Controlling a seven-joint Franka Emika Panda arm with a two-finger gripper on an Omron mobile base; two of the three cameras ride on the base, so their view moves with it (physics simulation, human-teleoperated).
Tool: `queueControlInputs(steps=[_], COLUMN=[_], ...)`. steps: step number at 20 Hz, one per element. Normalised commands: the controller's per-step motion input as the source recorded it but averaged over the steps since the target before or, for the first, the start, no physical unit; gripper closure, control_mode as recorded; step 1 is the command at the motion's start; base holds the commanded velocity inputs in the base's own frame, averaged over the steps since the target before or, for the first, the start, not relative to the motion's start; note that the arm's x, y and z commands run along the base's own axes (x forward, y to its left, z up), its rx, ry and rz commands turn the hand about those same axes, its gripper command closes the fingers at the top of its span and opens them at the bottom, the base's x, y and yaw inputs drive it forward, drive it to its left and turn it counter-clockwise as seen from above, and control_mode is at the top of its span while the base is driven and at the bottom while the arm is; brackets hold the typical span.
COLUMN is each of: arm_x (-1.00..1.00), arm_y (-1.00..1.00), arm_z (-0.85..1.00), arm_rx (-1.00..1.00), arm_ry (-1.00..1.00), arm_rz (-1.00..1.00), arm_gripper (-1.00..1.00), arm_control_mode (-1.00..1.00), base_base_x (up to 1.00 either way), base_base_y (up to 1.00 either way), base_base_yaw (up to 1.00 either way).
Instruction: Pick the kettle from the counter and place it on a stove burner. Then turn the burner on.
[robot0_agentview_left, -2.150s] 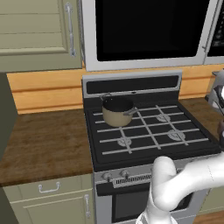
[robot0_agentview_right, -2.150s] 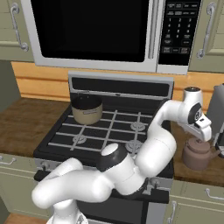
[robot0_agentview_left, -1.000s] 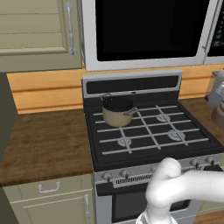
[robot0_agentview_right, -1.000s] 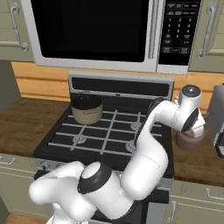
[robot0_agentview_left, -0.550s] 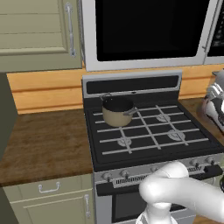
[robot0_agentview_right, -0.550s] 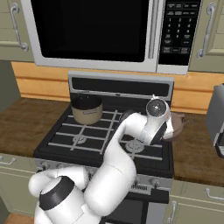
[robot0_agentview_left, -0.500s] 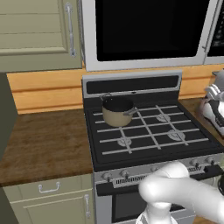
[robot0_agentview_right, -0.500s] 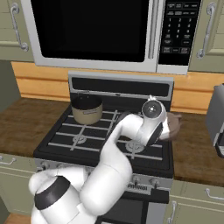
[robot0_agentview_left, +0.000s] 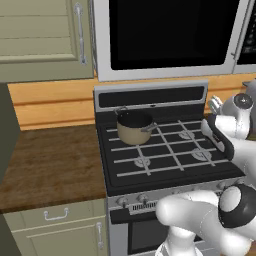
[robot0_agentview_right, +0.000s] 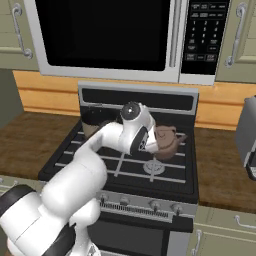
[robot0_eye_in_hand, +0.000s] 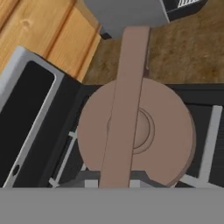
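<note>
Hand (robot0_agentview_right: 150, 143) clamped narrow on kettle (robot0_agentview_right: 166, 141) handle, kettle hanging just below hand over stove burner (robot0_agentview_right: 154, 167). Risk: releasing off-centre on grate bars could tip it, or bump saucepan (robot0_agentview_left: 133, 127).

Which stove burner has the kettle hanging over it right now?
The back right burner: the kettle, held by the shut gripper, hangs just above it. The saucepan occupies the back left one.

Tan saucepan (robot0_agentview_left: 134, 128), microwave (robot0_agentview_right: 115, 37) above
</note>
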Motion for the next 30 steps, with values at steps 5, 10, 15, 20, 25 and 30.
queueControlInputs(steps=[5,10,15,20,25,30], arm_x=[0.01,0.00,0.00,0.00,0.13,0.14], arm_y=[0.01,0.00,0.26,0.48,0.05,0.00], arm_z=[-0.14,-0.28,-0.18,-0.01,-0.13,-0.37], arm_rx=[0.00,0.00,0.10,0.09,-0.01,-0.09], arm_ry=[0.04,0.03,0.05,0.11,0.01,0.00], arm_rz=[0.00,0.00,0.00,0.00,0.01,0.00], arm_gripper=[1.00,1.00,1.00,1.00,1.00,1.00], arm_control_mode=[-1.00,-1.00,-1.00,-1.00,-1.00,-1.00], base_base_x=[0.00,0.00,0.00,0.00,0.00,0.00], base_base_y=[0.00,0.00,0.00,0.00,0.00,0.00], base_base_yaw=[0.00,0.00,0.00,0.00,0.00,0.00])
